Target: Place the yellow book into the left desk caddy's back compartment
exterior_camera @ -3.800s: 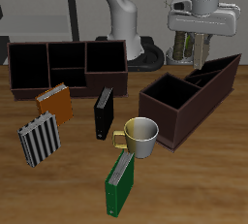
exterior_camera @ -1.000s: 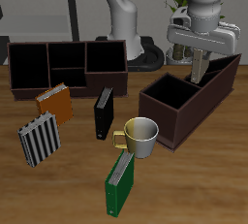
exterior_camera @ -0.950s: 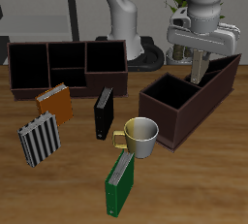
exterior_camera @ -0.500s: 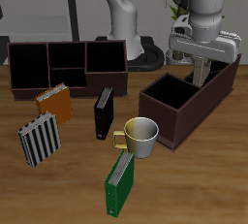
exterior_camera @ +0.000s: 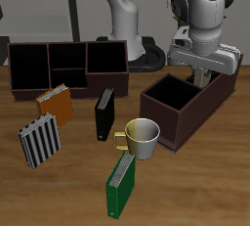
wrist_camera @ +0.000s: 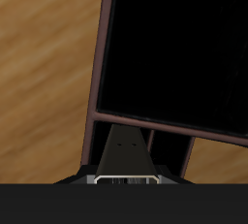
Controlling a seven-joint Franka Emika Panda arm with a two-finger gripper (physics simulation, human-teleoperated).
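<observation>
Yellow book now sunk low in left desk caddy, back compartment.
Only about half showing vs. a sec ago. Can't tell if fingers clenched or let go. Nearly done.

No readable text, label, brand, number or sign anywhere: none on the book covers, the caddies, the mug, the table or the robot arm.
</observation>
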